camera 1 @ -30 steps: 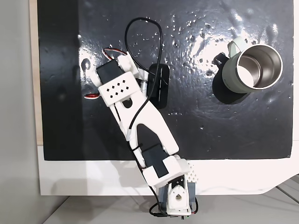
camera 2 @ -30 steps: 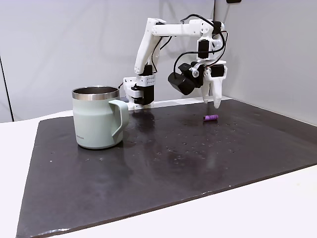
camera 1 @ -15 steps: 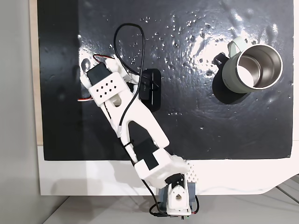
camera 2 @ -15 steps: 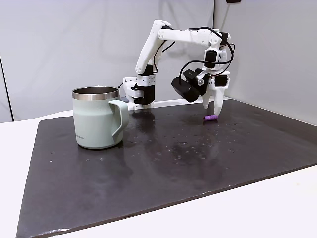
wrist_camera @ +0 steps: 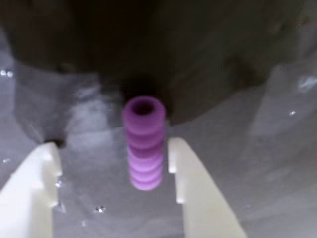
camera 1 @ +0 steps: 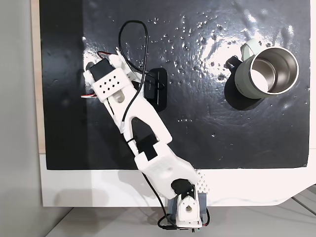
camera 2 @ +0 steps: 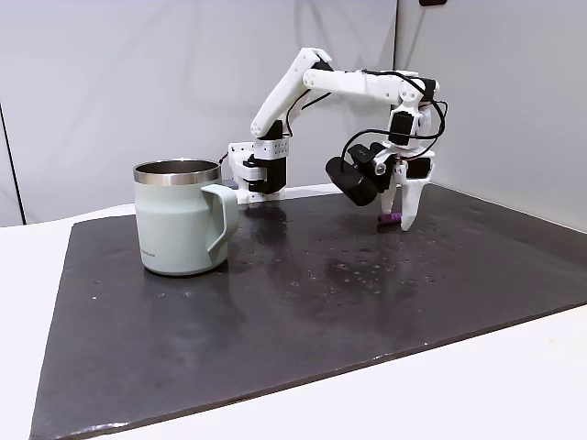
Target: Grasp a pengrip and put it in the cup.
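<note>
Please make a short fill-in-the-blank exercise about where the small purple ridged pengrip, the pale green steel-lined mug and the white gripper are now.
1. In the wrist view, the small purple ridged pengrip lies ____ the two white fingers of the gripper.
2. The pengrip rests on the ____ mat, not lifted.
3. The pale green steel-lined mug stands ____, its opening facing up.
4. The mug is ____ inside.

Missing words: between; black; upright; empty
</note>
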You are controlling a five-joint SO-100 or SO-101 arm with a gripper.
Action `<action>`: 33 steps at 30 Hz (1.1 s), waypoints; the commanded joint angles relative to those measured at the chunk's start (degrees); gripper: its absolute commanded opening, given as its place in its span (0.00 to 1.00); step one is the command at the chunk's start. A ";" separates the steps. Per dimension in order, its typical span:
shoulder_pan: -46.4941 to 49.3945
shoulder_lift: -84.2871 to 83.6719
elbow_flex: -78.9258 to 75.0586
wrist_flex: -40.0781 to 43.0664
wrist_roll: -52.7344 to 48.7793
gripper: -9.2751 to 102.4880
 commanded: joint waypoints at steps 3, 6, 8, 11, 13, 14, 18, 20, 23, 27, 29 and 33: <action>0.09 -0.88 -4.31 1.76 -0.44 0.27; -0.44 -1.14 -4.31 2.55 -0.62 0.26; -0.44 -1.14 -4.31 2.90 -0.79 0.24; 0.00 -0.62 -3.78 3.25 -0.88 0.20; 0.26 0.00 -2.99 3.25 -0.88 0.17; 0.44 0.26 -2.72 3.25 -0.97 0.15; 0.79 1.05 -2.11 3.34 -0.97 0.09; 0.88 1.41 -1.85 3.34 -0.97 0.09; 0.88 1.93 -1.58 3.43 -0.79 0.09; 1.14 5.27 -2.02 3.43 -1.23 0.09; 1.23 8.61 -2.02 3.43 -1.93 0.09; 1.67 16.96 -1.05 3.43 -3.87 0.08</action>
